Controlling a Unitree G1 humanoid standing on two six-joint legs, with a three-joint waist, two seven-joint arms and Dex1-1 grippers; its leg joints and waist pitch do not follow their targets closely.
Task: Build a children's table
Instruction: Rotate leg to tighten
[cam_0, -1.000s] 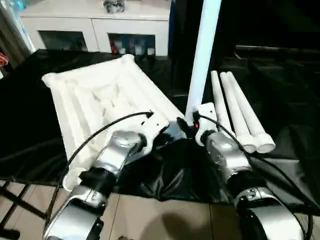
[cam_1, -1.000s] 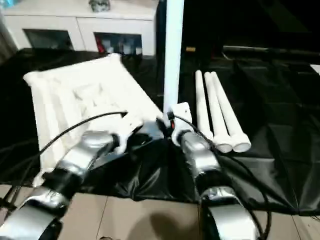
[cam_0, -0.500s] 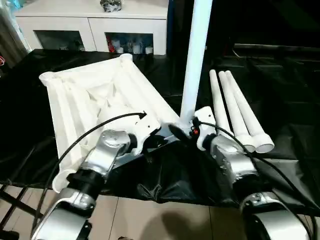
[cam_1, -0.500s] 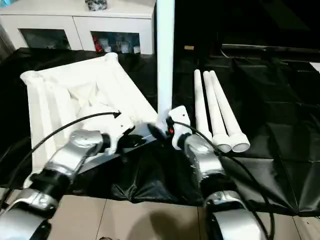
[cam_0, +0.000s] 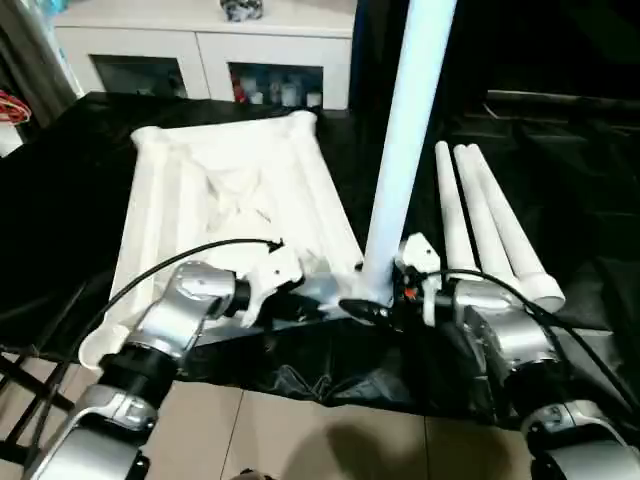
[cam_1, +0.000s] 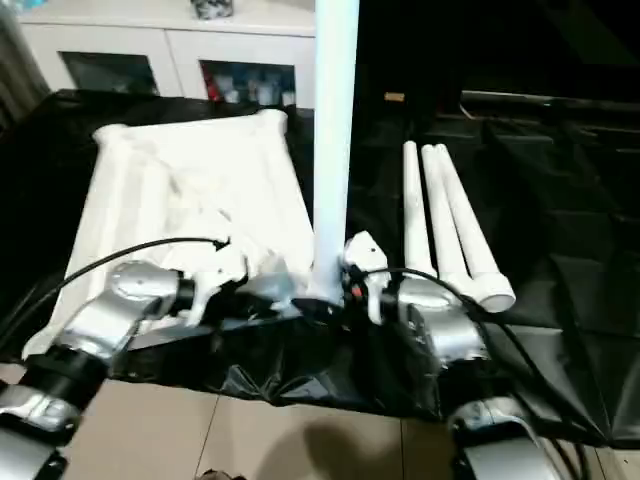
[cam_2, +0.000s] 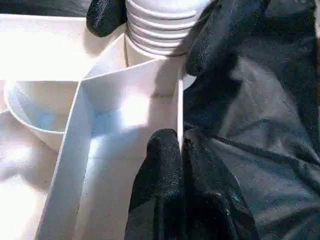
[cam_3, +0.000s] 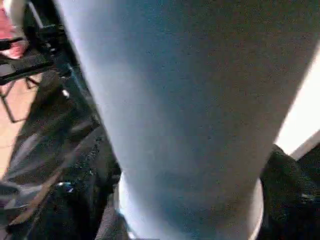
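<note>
One leg (cam_0: 405, 150) upright in corner socket (cam_2: 150, 47) | left fingers (cam_2: 167, 165) pinch tabletop rim (cam_2: 179, 107) | right fingers (cam_2: 220, 35) apparently flank leg.

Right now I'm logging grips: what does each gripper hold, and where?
Left gripper pinches the table top's thin side wall beside the corner socket. Right gripper brackets the upright leg's threaded base.
</note>
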